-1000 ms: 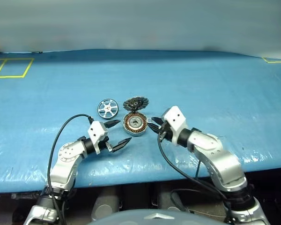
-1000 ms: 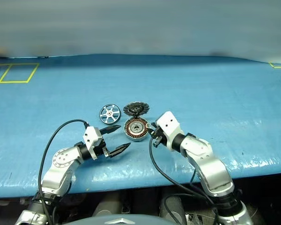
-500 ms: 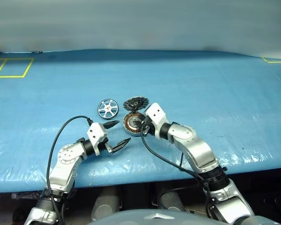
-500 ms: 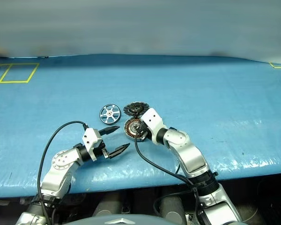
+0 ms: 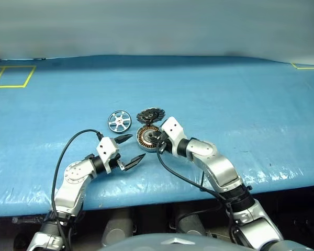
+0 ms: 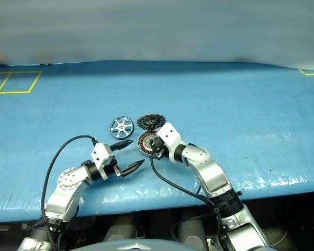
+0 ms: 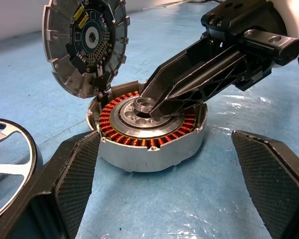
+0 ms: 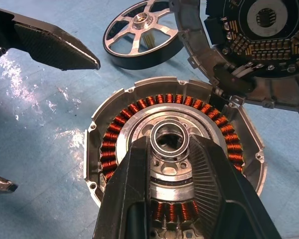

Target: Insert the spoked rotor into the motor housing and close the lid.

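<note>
Firstly, a yellow taped rectangle (image 5: pixel 10 76) is seen at the far left on the blue table cover (image 5: pixel 240 99), well apart from the parts. The left gripper (image 5: pixel 132 148) is held about level near the front edge, pointing toward two o'clock, with its fingers spread wide and holding nothing. The spoked rotor (image 5: pixel 119 121) lies flat on the cover at eleven o'clock from this gripper, just beside the motor housing (image 7: pixel 149 137). The lid (image 7: pixel 84 44) stands raised, joined to the housing's far edge at twelve o'clock, its dark ribbed face turned to the robot. The right gripper (image 8: pixel 170 164) is reached in from four o'clock, tilted downward over the copper windings. Its fingers (image 8: pixel 139 184) are closed on a small metal ring over the central hub (image 8: pixel 169 137) of the housing.
</note>
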Robot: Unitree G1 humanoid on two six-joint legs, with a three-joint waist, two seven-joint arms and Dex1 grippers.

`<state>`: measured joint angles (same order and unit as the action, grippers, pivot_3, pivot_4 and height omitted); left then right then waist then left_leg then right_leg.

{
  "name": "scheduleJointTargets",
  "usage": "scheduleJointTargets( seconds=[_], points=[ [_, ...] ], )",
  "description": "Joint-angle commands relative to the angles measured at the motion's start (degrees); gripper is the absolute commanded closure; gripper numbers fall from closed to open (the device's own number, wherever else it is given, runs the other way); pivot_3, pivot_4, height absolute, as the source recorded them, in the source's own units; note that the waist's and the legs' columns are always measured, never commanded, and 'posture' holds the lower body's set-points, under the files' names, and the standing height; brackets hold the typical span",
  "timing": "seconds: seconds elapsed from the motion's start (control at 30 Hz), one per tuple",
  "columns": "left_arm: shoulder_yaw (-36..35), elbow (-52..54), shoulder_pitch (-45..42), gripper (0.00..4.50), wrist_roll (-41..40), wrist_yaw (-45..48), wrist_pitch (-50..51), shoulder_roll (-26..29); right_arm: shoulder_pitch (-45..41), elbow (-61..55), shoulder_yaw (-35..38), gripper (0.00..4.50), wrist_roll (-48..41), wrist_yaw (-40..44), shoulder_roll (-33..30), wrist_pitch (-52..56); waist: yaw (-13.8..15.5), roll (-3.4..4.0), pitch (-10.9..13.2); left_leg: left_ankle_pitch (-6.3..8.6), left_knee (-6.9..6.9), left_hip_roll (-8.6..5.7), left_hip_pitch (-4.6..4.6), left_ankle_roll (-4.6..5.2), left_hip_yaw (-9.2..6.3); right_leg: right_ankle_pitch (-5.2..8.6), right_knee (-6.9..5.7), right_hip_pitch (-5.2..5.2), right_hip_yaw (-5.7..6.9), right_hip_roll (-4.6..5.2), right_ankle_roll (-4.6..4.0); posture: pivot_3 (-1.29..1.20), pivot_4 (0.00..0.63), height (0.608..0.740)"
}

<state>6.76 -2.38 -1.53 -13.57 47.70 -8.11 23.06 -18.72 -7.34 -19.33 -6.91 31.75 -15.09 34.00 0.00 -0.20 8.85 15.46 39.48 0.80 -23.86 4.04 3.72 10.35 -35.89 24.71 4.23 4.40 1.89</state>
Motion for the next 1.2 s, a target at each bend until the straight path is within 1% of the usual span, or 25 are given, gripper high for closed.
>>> scheduleJointTargets(
  seconds=[0.03, 0.73, 0.77, 0.8, 0.87, 0.97, 1.2],
  points=[
    [-0.8, 1.5, 0.0, 0.0, 0.4, -0.3, -1.5, 0.4, -0.4, -0.8, 0.1, 3.73, 0.1, 0.4, 0.1, -1.0, -0.1, 0.0, 0.0, 0.0, 0.0, 0.0, 0.0, 0.0, 0.0, 0.0, 0.0, 0.0, 0.0, 0.0, 0.0, 0.0, 0.15, 0.74],
    [-0.6, 2.4, 0.7, 0.0, 0.8, -1.2, -1.4, 0.4, -1.4, 1.0, 0.5, 3.73, 0.7, 0.6, 0.7, -1.2, -0.4, 0.0, 0.0, 0.0, 0.0, 0.0, 0.04, 0.0, 0.0, 0.0, -0.01, -0.03, -0.01, 0.01, 0.0, 0.0, 0.15, 0.74],
    [-0.6, 2.4, 0.8, 0.0, 0.8, -1.3, -1.5, 0.4, -1.4, 1.0, 0.5, 3.01, 0.8, 0.7, 0.7, -1.3, -0.5, 0.0, 0.0, 0.0, 0.0, 0.0, 0.04, 0.0, 0.0, 0.0, -0.01, -0.03, -0.01, 0.01, 0.0, 0.0, 0.15, 0.74],
    [-0.6, 2.4, 0.8, 0.0, 0.8, -1.3, -1.5, 0.5, -1.4, 1.0, 0.4, 2.77, 0.8, 0.7, 0.7, -1.3, -0.5, 0.0, 0.0, 0.0, 0.0, 0.0, 0.05, 0.0, 0.0, 0.0, -0.01, -0.04, -0.01, 0.01, 0.0, 0.0, 0.15, 0.74],
    [-0.5, 2.5, 0.9, 0.0, 0.9, -1.4, -1.4, 0.6, -1.4, 0.6, 0.4, 2.06, 1.0, 0.7, 0.8, -1.4, -0.5, 0.0, 0.0, 0.0, 0.0, 0.0, 0.05, 0.0, 0.0, -0.01, -0.01, -0.04, -0.01, 0.01, 0.0, 0.0, 0.15, 0.74],
    [-0.5, 2.5, 1.0, 0.0, 1.2, -1.6, -1.4, 0.6, -1.4, -0.1, 0.7, 1.14, 0.9, 0.5, 1.0, -1.7, -0.5, 0.0, 0.0, 0.0, 0.0, 0.0, 0.05, 0.0, 0.0, -0.01, -0.01, -0.04, -0.01, 0.01, 0.0, 0.0, 0.15, 0.74],
    [-0.7, 2.4, 1.0, 0.0, 1.7, -1.7, -1.5, 0.5, -1.7, -1.2, 1.2, 1.14, 0.5, 0.7, 1.4, -1.9, -0.5, 0.0, 0.0, 0.0, 0.0, 0.0, 0.04, 0.0, 0.0, -0.01, -0.01, -0.03, -0.01, 0.02, 0.0, 0.0, 0.15, 0.74]
  ],
)
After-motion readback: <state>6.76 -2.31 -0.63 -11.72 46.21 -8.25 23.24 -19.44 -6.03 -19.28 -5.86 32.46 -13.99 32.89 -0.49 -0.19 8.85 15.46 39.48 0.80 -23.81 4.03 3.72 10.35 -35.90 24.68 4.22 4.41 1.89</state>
